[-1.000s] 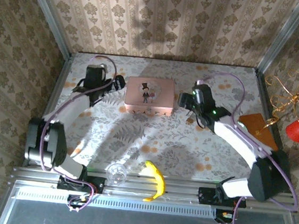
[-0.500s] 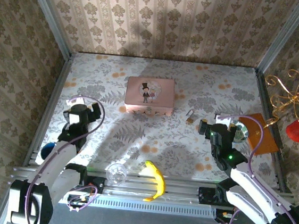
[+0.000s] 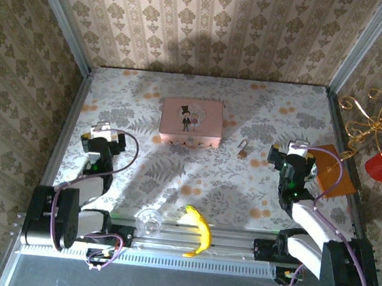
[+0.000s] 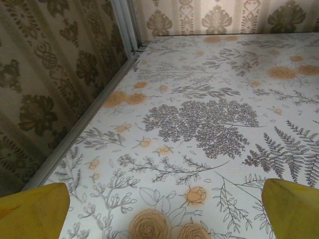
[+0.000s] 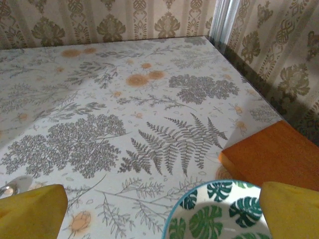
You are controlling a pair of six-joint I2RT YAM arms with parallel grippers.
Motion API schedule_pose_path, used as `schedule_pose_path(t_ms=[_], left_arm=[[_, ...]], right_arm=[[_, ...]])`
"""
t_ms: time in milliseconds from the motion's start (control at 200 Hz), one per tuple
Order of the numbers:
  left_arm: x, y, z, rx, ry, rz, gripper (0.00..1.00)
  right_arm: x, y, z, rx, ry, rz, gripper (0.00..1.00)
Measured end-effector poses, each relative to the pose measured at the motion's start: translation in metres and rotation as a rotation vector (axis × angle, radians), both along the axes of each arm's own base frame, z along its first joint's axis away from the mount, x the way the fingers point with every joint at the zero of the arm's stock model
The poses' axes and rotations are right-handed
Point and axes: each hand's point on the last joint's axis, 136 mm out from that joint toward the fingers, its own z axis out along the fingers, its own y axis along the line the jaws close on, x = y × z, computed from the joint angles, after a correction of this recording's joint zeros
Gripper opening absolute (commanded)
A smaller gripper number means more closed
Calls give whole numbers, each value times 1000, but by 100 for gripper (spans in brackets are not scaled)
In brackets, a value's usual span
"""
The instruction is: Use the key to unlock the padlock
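The small brass padlock [image 3: 244, 149] lies on the floral table just right of the pink tin [image 3: 191, 121], untouched. I cannot make out the key; a silvery glint [image 5: 8, 189] at the left edge of the right wrist view is too cropped to name. My left gripper [image 3: 100, 135] [image 4: 164, 211] hangs above the table's left side, open, with bare tablecloth between its yellow fingers [image 4: 35, 209]. My right gripper [image 3: 291, 155] [image 5: 162, 211] is right of the padlock, open, hanging over a leaf-patterned bowl [image 5: 199, 201].
An orange board [image 3: 336, 173] [image 5: 271, 154] lies at the right next to the bowl. A banana [image 3: 197, 231] and a clear glass [image 3: 148, 222] sit at the near edge between the arm bases. Patterned walls enclose the table.
Both arms have pulled back from beside the pink tin toward the near edge and folded up. The padlock now lies uncovered right of the tin.
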Motion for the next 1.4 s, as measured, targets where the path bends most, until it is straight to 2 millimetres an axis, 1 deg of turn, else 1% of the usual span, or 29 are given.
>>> schedule_pose_path(t_ms=[220, 345, 435, 535, 625, 700, 810, 900, 1025, 1090, 1401], left_arm=[[16, -9, -21, -20, 2, -71, 100], [22, -8, -34, -38, 15, -98, 100], [26, -7, -40, -57, 25, -124, 100], [36, -10, -31, -77, 4, -168, 100], [50, -20, -20, -79, -5, -228, 100], [56, -30, -14, -76, -15, -275, 100], [54, -36, -19, -79, 10, -306, 100], [53, -37, -22, -79, 22, -315, 100], [53, -38, -22, -76, 23, -323, 100], [53, -39, -22, -76, 23, -326, 100], [53, -46, -22, -61, 25, -348, 100]], right_arm=[[18, -2, -11, 26, -15, 28, 100], [25, -1, -17, 38, -20, 47, 100], [30, -2, -24, 48, -21, 57, 100], [36, -2, -35, 59, -8, 68, 100], [42, 2, -48, 68, 28, 86, 100], [49, 4, -48, 73, 29, 99, 100], [65, 8, -40, 79, 16, 127, 100], [70, 16, -36, 84, 7, 171, 100], [71, 28, -41, 93, 25, 248, 100], [71, 31, -42, 98, 30, 267, 100], [71, 33, -43, 100, 31, 275, 100]])
